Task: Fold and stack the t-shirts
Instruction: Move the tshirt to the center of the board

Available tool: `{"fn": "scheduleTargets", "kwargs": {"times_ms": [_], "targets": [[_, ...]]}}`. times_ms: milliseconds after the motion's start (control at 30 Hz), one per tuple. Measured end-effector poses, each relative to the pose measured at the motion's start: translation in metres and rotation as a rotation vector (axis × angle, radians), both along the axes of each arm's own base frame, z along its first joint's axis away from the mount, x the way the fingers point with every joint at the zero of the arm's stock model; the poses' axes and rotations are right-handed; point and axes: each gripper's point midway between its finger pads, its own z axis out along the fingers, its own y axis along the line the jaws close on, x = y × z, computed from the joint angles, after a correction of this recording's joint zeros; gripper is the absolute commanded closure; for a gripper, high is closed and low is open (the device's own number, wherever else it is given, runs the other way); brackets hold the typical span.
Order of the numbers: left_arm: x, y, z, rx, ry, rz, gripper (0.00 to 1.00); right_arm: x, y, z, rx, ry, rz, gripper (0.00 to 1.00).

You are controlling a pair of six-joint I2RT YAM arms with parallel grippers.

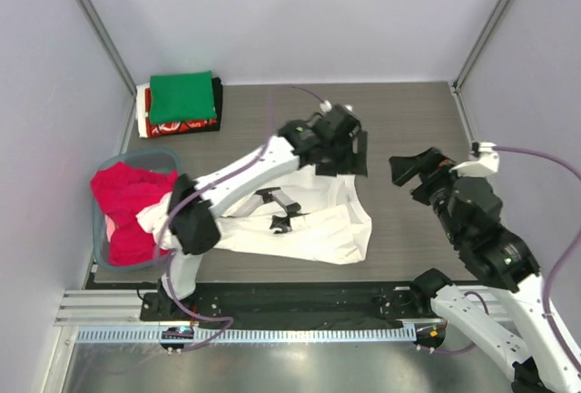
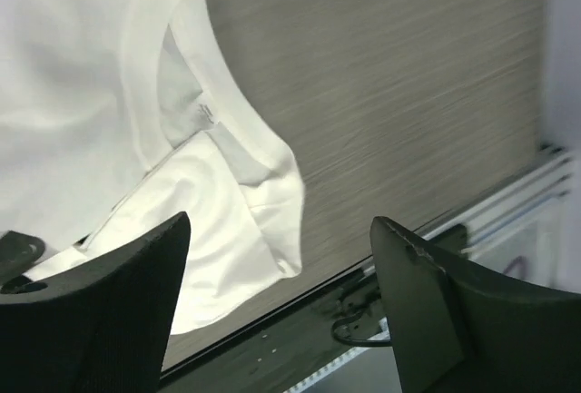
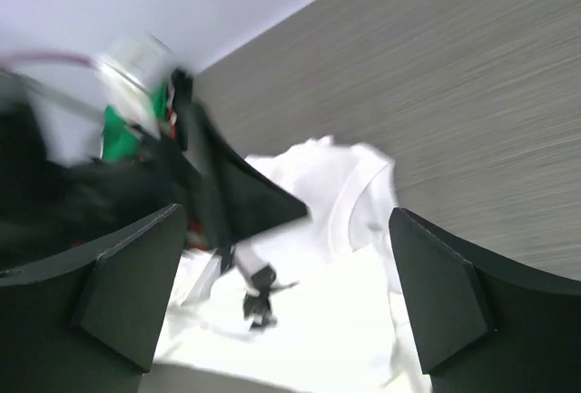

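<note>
A white t-shirt (image 1: 313, 225) lies crumpled on the table in front of the arms, with small black print (image 1: 277, 211) showing. My left gripper (image 1: 345, 162) hangs open and empty above the shirt's far right corner. In the left wrist view (image 2: 281, 302) the shirt's collar (image 2: 195, 112) lies above the fingers. My right gripper (image 1: 413, 175) is open and empty, to the right of the shirt. Its wrist view (image 3: 286, 293) looks across the white shirt (image 3: 345, 320) at the left gripper (image 3: 236, 189). A folded green shirt (image 1: 182, 96) tops a stack with black and red-and-white ones at the back left.
A grey-blue tub (image 1: 103, 239) at the left edge holds a red/pink shirt (image 1: 127, 207). The black mounting rail (image 1: 300, 300) runs along the near edge of the table. White walls enclose the table on three sides.
</note>
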Motion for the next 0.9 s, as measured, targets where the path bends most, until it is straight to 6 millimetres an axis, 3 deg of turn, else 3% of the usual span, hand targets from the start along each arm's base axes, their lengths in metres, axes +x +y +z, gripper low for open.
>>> {"fn": "scheduleTargets", "kwargs": {"times_ms": [67, 133, 233, 367, 500, 600, 733, 900], "targets": [[-0.013, -0.013, -0.044, 0.082, 0.061, -0.041, 0.18, -0.007, -0.022, 0.013, -0.018, -0.009, -0.091, 0.0], [-0.03, -0.008, -0.081, 0.184, 0.117, -0.072, 0.18, -0.012, -0.034, 0.003, -0.047, 0.033, -0.139, 0.0], [-0.044, 0.018, -0.095, 0.268, 0.138, -0.065, 0.2, -0.017, -0.039, -0.03, -0.095, 0.13, -0.157, 0.0], [-0.03, 0.09, -0.064, 0.285, 0.097, 0.053, 0.21, -0.013, -0.018, -0.087, -0.16, 0.297, -0.069, 0.0], [-0.006, 0.188, -0.012, 0.228, -0.013, 0.267, 0.22, 0.01, 0.031, -0.14, -0.22, 0.509, 0.114, 0.0], [-0.013, 0.245, 0.013, 0.206, -0.091, 0.38, 0.22, 0.033, 0.071, -0.177, -0.253, 0.651, 0.252, 0.01], [-0.037, 0.283, 0.014, 0.209, -0.126, 0.425, 0.22, 0.063, 0.112, -0.204, -0.268, 0.749, 0.373, 0.01], [-0.056, 0.305, -0.018, 0.284, -0.076, 0.437, 0.22, 0.094, 0.138, -0.243, -0.33, 0.834, 0.409, 0.1]]}}
